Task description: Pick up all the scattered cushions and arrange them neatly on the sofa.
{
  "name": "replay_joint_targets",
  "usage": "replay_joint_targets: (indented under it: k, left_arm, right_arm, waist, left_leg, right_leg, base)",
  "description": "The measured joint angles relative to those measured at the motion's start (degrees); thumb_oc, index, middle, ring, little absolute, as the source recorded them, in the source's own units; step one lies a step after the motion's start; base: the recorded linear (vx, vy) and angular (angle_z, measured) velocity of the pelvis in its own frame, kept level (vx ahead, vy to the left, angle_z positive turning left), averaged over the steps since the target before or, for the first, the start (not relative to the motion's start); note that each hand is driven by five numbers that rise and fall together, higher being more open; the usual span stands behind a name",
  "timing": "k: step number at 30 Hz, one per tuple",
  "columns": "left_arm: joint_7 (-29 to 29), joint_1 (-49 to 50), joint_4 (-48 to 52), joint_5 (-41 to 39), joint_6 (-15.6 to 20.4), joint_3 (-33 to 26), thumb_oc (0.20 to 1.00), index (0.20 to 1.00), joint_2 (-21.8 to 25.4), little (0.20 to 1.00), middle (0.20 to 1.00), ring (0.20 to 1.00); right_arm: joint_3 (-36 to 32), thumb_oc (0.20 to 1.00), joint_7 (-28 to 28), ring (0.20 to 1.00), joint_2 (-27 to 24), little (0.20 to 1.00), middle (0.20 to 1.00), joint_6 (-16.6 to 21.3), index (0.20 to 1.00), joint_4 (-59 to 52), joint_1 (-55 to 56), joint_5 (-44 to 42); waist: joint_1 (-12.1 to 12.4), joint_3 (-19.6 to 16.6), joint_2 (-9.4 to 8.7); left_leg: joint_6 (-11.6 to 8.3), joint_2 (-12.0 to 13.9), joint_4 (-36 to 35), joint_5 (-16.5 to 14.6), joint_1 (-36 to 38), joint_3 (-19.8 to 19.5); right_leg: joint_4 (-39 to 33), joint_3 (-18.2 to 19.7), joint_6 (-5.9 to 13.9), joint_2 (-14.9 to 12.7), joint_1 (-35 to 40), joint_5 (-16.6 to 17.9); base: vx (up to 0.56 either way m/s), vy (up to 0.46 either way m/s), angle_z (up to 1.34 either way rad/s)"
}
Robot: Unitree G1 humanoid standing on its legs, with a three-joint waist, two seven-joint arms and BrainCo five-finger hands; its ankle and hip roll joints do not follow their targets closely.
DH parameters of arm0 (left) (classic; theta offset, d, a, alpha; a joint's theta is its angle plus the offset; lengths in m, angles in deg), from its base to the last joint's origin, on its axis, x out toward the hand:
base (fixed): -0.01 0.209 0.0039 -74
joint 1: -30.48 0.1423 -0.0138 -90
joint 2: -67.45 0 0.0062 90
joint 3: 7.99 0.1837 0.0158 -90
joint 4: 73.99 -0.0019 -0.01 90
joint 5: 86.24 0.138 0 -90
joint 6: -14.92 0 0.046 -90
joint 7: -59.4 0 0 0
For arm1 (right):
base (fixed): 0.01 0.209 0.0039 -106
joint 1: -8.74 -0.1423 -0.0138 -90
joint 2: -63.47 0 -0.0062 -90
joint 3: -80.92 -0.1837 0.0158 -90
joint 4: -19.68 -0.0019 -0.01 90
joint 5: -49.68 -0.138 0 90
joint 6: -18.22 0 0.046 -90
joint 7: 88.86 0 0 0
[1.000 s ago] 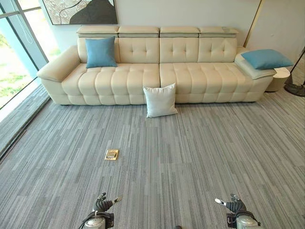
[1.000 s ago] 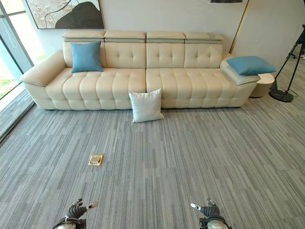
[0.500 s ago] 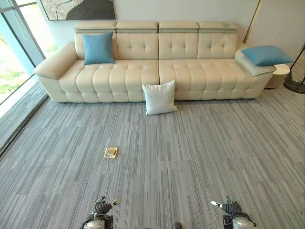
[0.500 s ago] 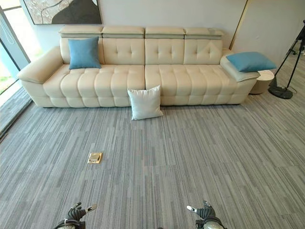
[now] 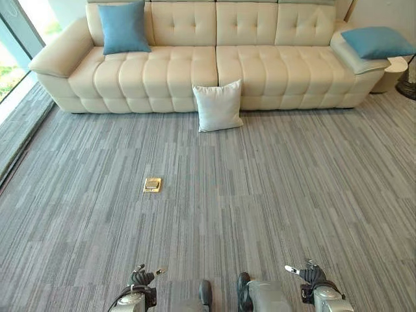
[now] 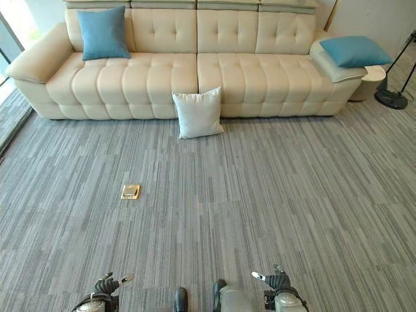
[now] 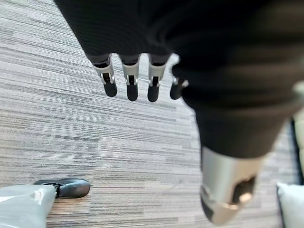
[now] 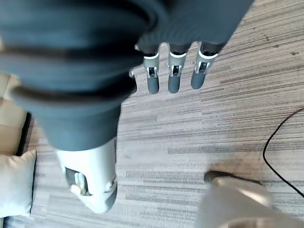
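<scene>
So: both hands empty, nothing gripped. Left hand sits at the bottom edge left of centre, right hand at the bottom edge right of centre, both low over the carpet. In each wrist view the fingers hang straight and relaxed with bare carpet past them, thumb apart. That pose reads as a neutral carry while approaching, not a pre-grasp.

Task items:
- White cushion, upper centre, stands on the carpet propped against the front of the sofa near the middle seam. It's the clear stray, so my guess is first pick.
- Blue cushion on the seat, upper left, leans upright against the backrest. Already placed, probably the reference for "neat".
- Blue cushion on the armrest, upper right, lies flat on the sofa's right arm, just beside a small round side table. Off the seat, so likely needs moving too.

White cushion is well apart from both hands; robot has to close in before any reach. It's soft and leaning, so a two-hand pinch on the sides looks safer than a one-hand grab.

Also a small brass floor box left of centre; not a cushion, ignore.
</scene>
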Motion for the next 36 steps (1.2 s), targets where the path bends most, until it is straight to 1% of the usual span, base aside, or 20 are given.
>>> replay_joint_targets:
  k: [3, 5, 7, 10, 11, 13, 16, 17, 18, 20, 21, 23, 24, 25, 27, 28, 31, 32, 33, 36]
  left_arm:
    - [0.0, -0.6, 0.0, 0.0, 0.0, 0.0, 1.0, 1.0, 0.1, 1.0, 1.0, 1.0]
    - [-0.2, -1.7, -0.1, 0.0, 0.0, -0.1, 1.0, 1.0, -0.2, 1.0, 1.0, 1.0]
    - [-0.5, -2.4, -0.1, 0.0, 0.1, -0.1, 1.0, 1.0, -0.4, 1.0, 1.0, 1.0]
    - [-1.1, -2.4, 0.2, 0.0, 0.2, 0.0, 1.0, 1.0, -1.5, 1.0, 1.0, 1.0]
    - [-1.2, -1.9, 0.2, 0.0, 0.2, 0.2, 1.0, 1.0, -1.9, 1.0, 1.0, 1.0]
    - [-1.2, -0.3, 0.1, -0.2, 0.2, 0.0, 1.0, 1.0, -2.6, 1.0, 1.0, 1.0]
    - [-1.2, 1.8, -0.1, -0.8, 0.2, -0.1, 1.0, 1.0, -2.6, 1.0, 1.0, 1.0]
    - [-1.2, 1.4, 0.1, -1.0, 0.3, 0.1, 1.0, 1.0, -2.8, 1.0, 1.0, 1.0]
    - [-1.2, 1.9, 0.1, -1.0, 0.3, 0.1, 1.0, 1.0, -3.0, 1.0, 1.0, 1.0]
    - [-1.2, 1.7, 0.5, -1.2, 0.3, 0.3, 1.0, 1.0, -3.7, 1.0, 1.0, 1.0]
    - [-1.1, 1.8, 1.2, -1.7, 0.3, 0.6, 1.0, 1.0, -3.5, 1.0, 1.0, 1.0]
    - [-1.2, 1.8, 1.1, -2.2, 0.1, 0.6, 1.0, 1.0, -3.6, 1.0, 1.0, 1.0]
    - [-1.1, 1.7, 1.0, -2.2, 0.2, 0.5, 1.0, 1.0, -3.5, 1.0, 1.0, 1.0]
    - [-1.2, 1.0, 0.6, -2.2, 0.2, 0.6, 1.0, 1.0, -3.3, 1.0, 1.0, 1.0]
    - [-1.1, 1.2, 1.0, -2.2, 0.2, 0.6, 1.0, 1.0, -3.1, 1.0, 1.0, 1.0]
    - [-1.2, 1.3, 1.1, -2.2, 0.1, 0.6, 1.0, 1.0, -3.0, 1.0, 1.0, 1.0]
    - [-1.1, 1.9, 1.1, -2.2, -0.1, 0.9, 1.0, 1.0, -2.6, 1.0, 1.0, 1.0]
    - [-1.1, 1.6, 1.3, -2.2, -0.2, 1.2, 1.0, 1.0, -2.3, 1.0, 1.0, 1.0]
    - [-1.1, 1.2, 1.1, -2.2, -0.2, 1.9, 1.0, 1.0, -2.2, 1.0, 1.0, 1.0]
    - [-1.1, 1.0, -1.0, -2.2, -0.2, 2.0, 1.0, 1.0, -2.1, 1.0, 1.0, 1.0]
  right_arm:
    - [0.0, 1.0, 0.0, 1.0, 0.5, 1.0, 1.0, 0.0, 1.0, -0.6, -1.0, 0.0]
    - [-0.1, 1.0, 0.2, 1.0, 0.7, 1.0, 1.0, 0.0, 1.0, -0.6, -1.6, 0.0]
    - [-0.2, 1.0, 0.2, 1.0, 0.7, 1.0, 1.0, -0.1, 1.0, -0.5, -1.3, 0.1]
    - [-0.3, 1.0, 0.5, 1.0, 0.8, 1.0, 1.0, -0.9, 1.0, 1.8, 0.4, 0.1]
    - [-0.4, 1.0, 0.5, 1.0, 0.8, 1.0, 1.0, -1.1, 1.0, 3.4, 0.9, 0.1]
    - [-0.4, 1.0, 0.5, 1.0, 0.1, 1.0, 1.0, -1.0, 1.0, 4.1, 2.0, 0.1]
    - [-0.4, 1.0, 0.5, 1.0, -0.7, 1.0, 1.0, -0.7, 1.0, 3.7, 1.9, 0.0]
    - [-0.1, 1.0, 0.5, 1.0, -1.0, 1.0, 1.0, -0.7, 1.0, 3.7, 2.8, 0.0]
    - [-0.1, 1.0, 0.5, 1.0, -1.3, 1.0, 1.0, -0.6, 1.0, 3.5, 2.7, -0.1]
    - [-0.3, 1.0, 0.5, 1.0, -1.6, 1.0, 1.0, -0.5, 1.0, 4.1, 2.6, -0.1]
    - [-0.1, 1.0, 0.4, 1.0, -1.7, 1.0, 1.0, -0.6, 1.0, 3.9, 2.1, -0.2]
    - [-0.1, 1.0, 0.4, 1.0, -1.4, 1.0, 1.0, -0.8, 1.0, 4.3, 2.3, -0.2]
    - [-0.1, 1.0, 0.4, 1.0, -1.1, 1.0, 1.0, -0.8, 1.0, 4.6, 2.3, -0.2]
    - [-0.1, 1.0, 0.4, 1.0, -0.6, 1.0, 1.0, -0.8, 1.0, 4.8, 2.1, -0.2]
    - [0.1, 1.0, 0.4, 1.0, -0.2, 1.0, 1.0, -0.9, 1.0, 5.2, 1.6, -0.2]
    - [0.5, 1.0, 0.4, 1.0, -0.3, 1.0, 1.0, -0.8, 1.0, 5.2, 1.6, -0.2]
    - [1.7, 1.0, 0.4, 1.0, -0.5, 1.0, 1.0, -0.9, 1.0, 5.1, 1.2, 0.0]
    - [2.1, 1.0, 0.4, 1.0, -0.4, 1.0, 1.0, -0.9, 1.0, 5.3, 1.8, 0.0]
    - [2.2, 1.0, 0.4, 1.0, -0.5, 1.0, 1.0, -0.9, 1.0, 5.7, 2.0, 0.1]
    - [2.1, 1.0, 0.5, 1.0, -0.8, 1.0, 1.0, -0.9, 1.0, 6.9, 0.6, 1.1]
  waist:
    - [-0.3, 0.4, -0.16]
    - [-0.6, 0.6, -0.11]
    - [-0.7, 0.6, -0.56]
    - [-1.3, -0.1, -0.92]
    - [-1.8, -0.8, -0.38]
    - [-2.0, -2.3, 0.92]
    - [-2.0, -3.5, 0.65]
    - [-1.7, -4.4, -0.68]
    - [-1.3, -4.8, -0.49]
    - [-1.9, -5.4, 0.94]
    - [-0.8, -4.7, 0.09]
    - [-0.6, -4.4, 0.52]
    - [-0.3, -4.3, 0.0]
    - [-0.6, -3.7, -1.27]
    - [-0.3, -2.9, -2.16]
    - [-0.8, -2.0, -2.63]
    - [-0.7, -1.3, -3.77]
    - [-0.7, -1.2, -4.21]
    - [-0.8, -1.3, -4.26]
    - [-0.4, -1.3, -3.96]
  left_leg:
    - [0.21, 0.3, -0.1, -0.3, 0.3, 0.6]
    - [-0.61, 1.0, 0.0, -1.0, 0.3, 0.6]
    - [-0.9, 0.8, -0.1, -1.3, 0.5, 0.7]
    - [-2.78, 1.5, -0.4, -3.7, 3.2, -1.9]
    - [-4.88, 3.0, -0.4, -5.3, 4.6, -2.9]
    - [-6.77, 5.9, 1.3, -6.5, 6.5, -2.6]
    - [-9.86, 6.7, 12.7, -8.2, 4.9, -2.1]
    - [-12.31, 6.7, 20.8, -9.9, 1.5, -1.6]
    - [-13.21, 6.7, 25.0, -9.8, 0.5, -1.6]
    - [-16.18, 7.9, 40.5, -8.2, -7.6, -3.1]
    - [-16.5, 7.6, 45.8, -8.0, -10.6, -2.6]
    - [-15.33, 8.5, 48.9, -8.4, -13.0, -1.7]
    - [-14.36, 8.2, 47.8, -8.9, -13.6, -0.7]
    - [-12.43, 6.5, 41.1, -9.6, -15.3, 1.3]
    - [-10.92, 5.2, 28.6, -8.7, -16.1, 2.5]
    - [-9.93, 4.3, 22.0, -6.9, -15.2, 2.2]
    - [-8.83, 1.2, 2.3, -0.1, -13.3, 0.3]
    - [-7.83, 0.2, 0.2, 2.4, -13.2, 0.4]
    - [-7.15, -0.5, 0.1, 3.4, -14.3, 0.1]
    - [-7.34, -1.2, -0.3, 4.5, -16.0, 0.7]
  right_leg:
    - [-6.6, -0.9, 0.86, -0.1, -1.4, 0.1]
    - [-18.4, -0.7, 3.34, 1.4, -1.0, 1.9]
    - [-22.2, -0.8, 3.84, 1.4, -1.3, 2.2]
    - [-18.4, -1.2, 2.59, 0.5, 0.9, 3.1]
    - [-15.5, -2.3, 2.59, 1.2, 0.7, 3.2]
    - [-17.8, -2.9, 1.74, 4.4, 4.2, 4.0]
    - [-23.5, -4.8, -0.3, 6.5, 10.5, 3.9]
    - [-25.3, -5.6, -1.24, 6.2, 11.8, 5.9]
    - [-25.0, -5.8, -3.07, 6.8, 12.8, 5.2]
    - [-24.1, -8.4, -2.2, 7.6, 13.3, 1.9]
    - [-21.8, -8.2, -7.08, 7.6, 12.9, 2.7]
    - [-23.0, -7.4, -8.21, 9.0, 14.9, 1.9]
    - [-23.5, -7.1, -8.49, 8.9, 15.6, 1.7]
    - [-24.7, -7.3, -8.2, 8.4, 16.7, 3.4]
    - [-26.3, -6.9, -8.97, 8.5, 18.9, 3.1]
    - [-26.1, -7.5, -10.33, 8.7, 19.5, 4.0]
    - [-26.1, -7.2, -7.66, 8.7, 21.4, 2.4]
    - [-26.1, -7.2, -7.68, 8.8, 21.8, 2.5]
    - [-25.9, -6.5, -6.12, 8.9, 22.3, 1.4]
    - [-26.0, -5.6, -4.38, 9.3, 23.1, -1.3]
  base:
    - [0.31, -0.112, -0.14]
    - [0.35, -0.124, -0.09]
    - [0.44, -0.154, 0.13]
    - [0.5, -0.165, 0.38]
    - [0.46, -0.163, 0.58]
    - [0.44, -0.179, 0.29]
    - [0.39, -0.199, 0.11]
    - [0.31, -0.187, 0.06]
    - [0.31, -0.187, 0.11]
    - [0.2, -0.131, 0.03]
    - [0.36, -0.218, -0.18]
    - [0.25, -0.14, -0.22]
    - [0.27, -0.069, -0.01]
    - [0.31, -0.028, -0.06]
    - [0.31, 0.002, -0.11]
    - [0.31, 0.046, -0.22]
    - [0.31, 0.073, -0.09]
    - [0.33, 0.14, 0.09]
    - [0.44, 0.194, 0.0]
    - [0.37, 0.179, -0.22]
